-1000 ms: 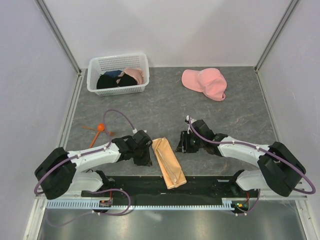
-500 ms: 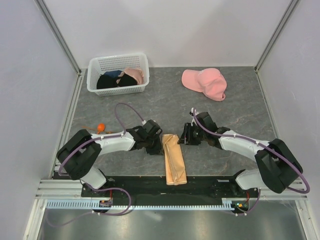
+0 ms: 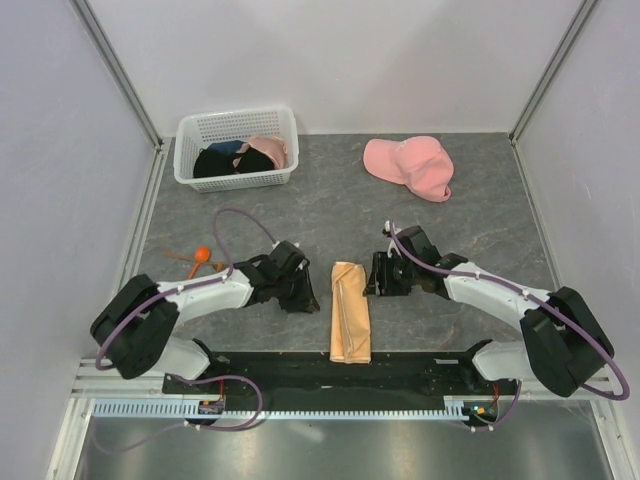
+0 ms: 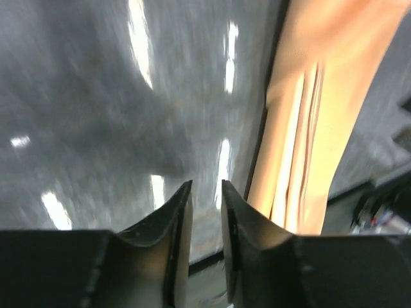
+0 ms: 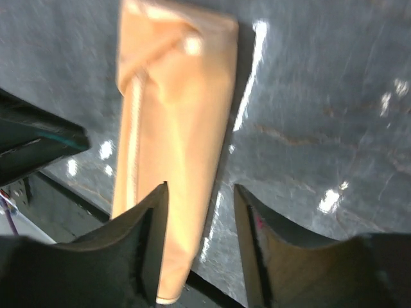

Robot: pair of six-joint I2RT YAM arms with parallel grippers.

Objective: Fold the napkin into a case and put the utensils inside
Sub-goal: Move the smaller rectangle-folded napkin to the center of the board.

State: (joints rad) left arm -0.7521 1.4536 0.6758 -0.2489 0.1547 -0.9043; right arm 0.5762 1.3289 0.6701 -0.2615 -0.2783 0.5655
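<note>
Napkin: shiny peach-tan cloth folded long, flat on grey counter between both pincers.
Left pincer: narrowly parted, empty.
Right pincer: spread wider, empty.

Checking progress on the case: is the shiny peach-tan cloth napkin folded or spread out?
Folded: the napkin lies as a long narrow strip on the grey table, layered creases running lengthwise.
</note>
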